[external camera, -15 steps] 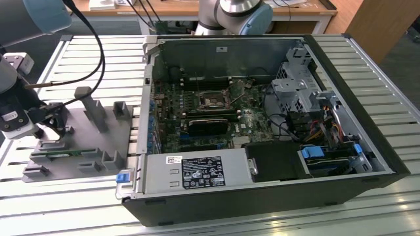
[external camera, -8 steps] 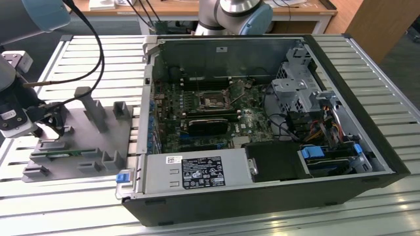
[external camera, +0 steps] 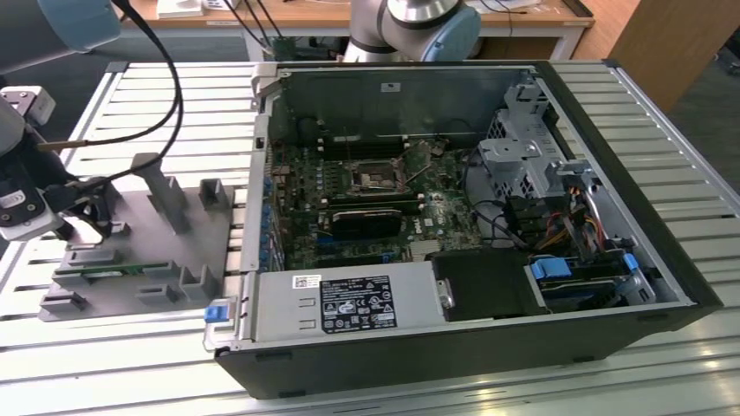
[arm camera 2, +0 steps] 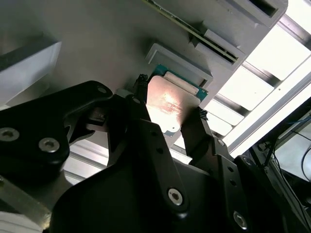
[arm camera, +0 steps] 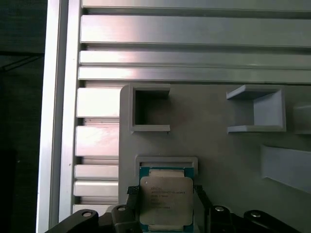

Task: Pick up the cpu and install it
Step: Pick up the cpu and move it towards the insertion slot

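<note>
A slatted metal desk (external camera: 173,104) carries a grey fixture plate (external camera: 139,234). In the exterior view the plate lies towards the exterior view's left. Just beside the plate, on the exterior view's right of it, an open black computer case (external camera: 463,347) lies on its side. The green motherboard (external camera: 347,217) inside it faces up and has a square socket (external camera: 376,180) near its middle.

The robot arm (external camera: 14,147) reaches down over the plate's far-left part, with dark cables looping above the plate. Its tool (external camera: 87,221) is low against the plate's surface.

Several raised grey holders stand on the plate. Among them, the first wrist view shows two open-sided pockets (arm camera: 150,109) side by side. A long green memory stick (external camera: 110,269) lies in a slot near the plate's front edge.

The cpu (arm camera: 166,200) lies flat on the plate, silvery top up. One side is tucked against a low grey frame (arm camera: 167,160) that belongs to the plate.

In both wrist views the tool (arm camera: 165,191) straddles the cpu (arm camera 2: 167,104). Its two black fingers (arm camera: 132,194) are closed in against opposite edges of the chip, one on each side, gripping it where it rests.
</note>
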`<state>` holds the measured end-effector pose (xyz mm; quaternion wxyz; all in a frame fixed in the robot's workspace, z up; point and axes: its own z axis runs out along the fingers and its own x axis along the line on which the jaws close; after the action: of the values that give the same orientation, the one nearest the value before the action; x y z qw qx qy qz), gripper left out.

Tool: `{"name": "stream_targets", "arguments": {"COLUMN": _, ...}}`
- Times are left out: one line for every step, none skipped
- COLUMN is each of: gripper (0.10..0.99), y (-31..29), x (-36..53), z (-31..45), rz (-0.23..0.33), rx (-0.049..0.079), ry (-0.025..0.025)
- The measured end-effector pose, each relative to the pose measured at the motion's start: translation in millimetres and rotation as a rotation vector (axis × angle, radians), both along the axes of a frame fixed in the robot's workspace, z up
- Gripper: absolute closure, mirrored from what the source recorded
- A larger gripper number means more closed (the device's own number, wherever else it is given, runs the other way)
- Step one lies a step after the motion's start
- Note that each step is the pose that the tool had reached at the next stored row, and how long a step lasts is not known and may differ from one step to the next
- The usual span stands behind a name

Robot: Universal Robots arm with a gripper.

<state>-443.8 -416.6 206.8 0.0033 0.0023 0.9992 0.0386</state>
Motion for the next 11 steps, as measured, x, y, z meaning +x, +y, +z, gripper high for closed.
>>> {"name": "stream_targets", "arguments": {"gripper": 0.557, "y": 0.0, "x": 0.0, "z": 0.7, "rz": 0.0, "rx": 0.0, "ry": -0.0002}}
{"name": "stream_targets", "arguments": {"gripper": 0.557, "y": 0.0, "x": 0.0, "z": 1.5, "rz": 0.0, "rx": 0.0, "ry": -0.0001}}
{"name": "stream_targets", "arguments": {"gripper": 0.557, "y": 0.0, "x": 0.0, "z": 2.2, "rz": 0.0, "rx": 0.0, "ry": -0.0003}}
{"name": "stream_targets", "arguments": {"gripper": 0.557, "y": 0.0, "x": 0.0, "z": 2.9, "rz": 0.0, "rx": 0.0, "ry": -0.0002}}
{"name": "stream_targets", "arguments": {"gripper": 0.557, "y": 0.0, "x": 0.0, "z": 3.4, "rz": 0.0, "rx": 0.0, "ry": -0.0003}}
{"name": "stream_targets", "arguments": {"gripper": 0.557, "y": 0.0, "x": 0.0, "z": 4.1, "rz": 0.0, "rx": 0.0, "ry": -0.0002}}
{"name": "stream_targets", "arguments": {"gripper": 0.557, "y": 0.0, "x": 0.0, "z": 4.9, "rz": 0.0, "rx": 0.0, "ry": -0.0002}}
{"name": "stream_targets", "arguments": {"gripper": 0.557, "y": 0.0, "x": 0.0, "z": 5.8, "rz": 0.0, "rx": 0.0, "ry": -0.0001}}
{"name": "stream_targets", "arguments": {"gripper": 0.557, "y": 0.0, "x": 0.0, "z": 6.7, "rz": 0.0, "rx": 0.0, "ry": -0.0002}}
{"name": "stream_targets", "arguments": {"gripper": 0.557, "y": 0.0, "x": 0.0, "z": 7.5, "rz": 0.0, "rx": 0.0, "ry": -0.0001}}
{"name": "stream_targets", "arguments": {"gripper": 0.557, "y": 0.0, "x": 0.0, "z": 8.2, "rz": 0.0, "rx": 0.0, "ry": -0.0002}}
